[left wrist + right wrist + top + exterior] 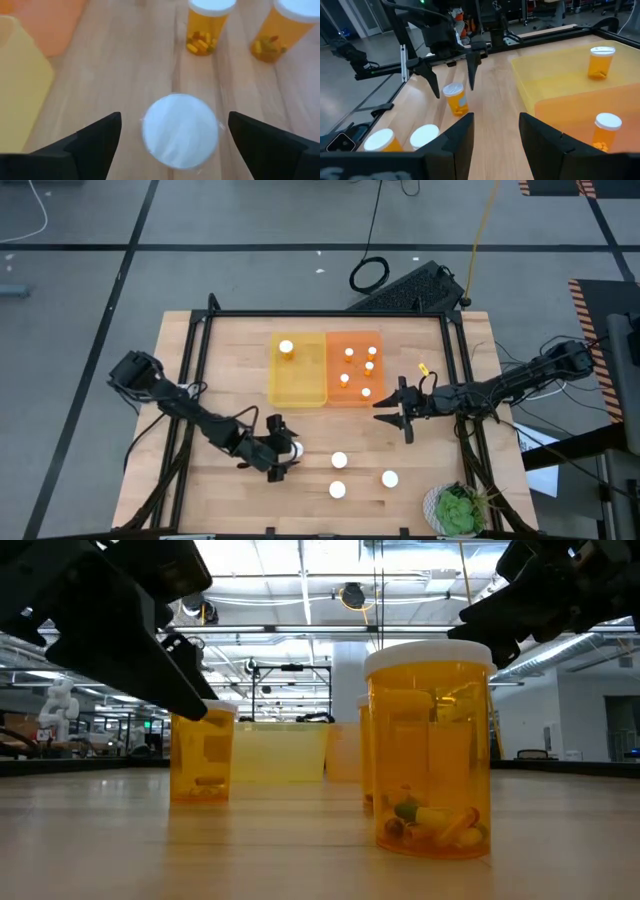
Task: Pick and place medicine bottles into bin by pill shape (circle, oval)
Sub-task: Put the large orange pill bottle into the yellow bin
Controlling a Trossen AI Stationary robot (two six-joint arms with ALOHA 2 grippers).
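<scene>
left gripper (283,452): fingers spread wide either side of a small amber medicine bottle with round white cap (291,449), not touching | three more capped bottles (339,461) stood nearby on the wooden table (230,360) | right gripper (397,411): partly closed, empty, beside the orange tray (354,393) holding five bottles | yellow tray (297,393) held one.
</scene>
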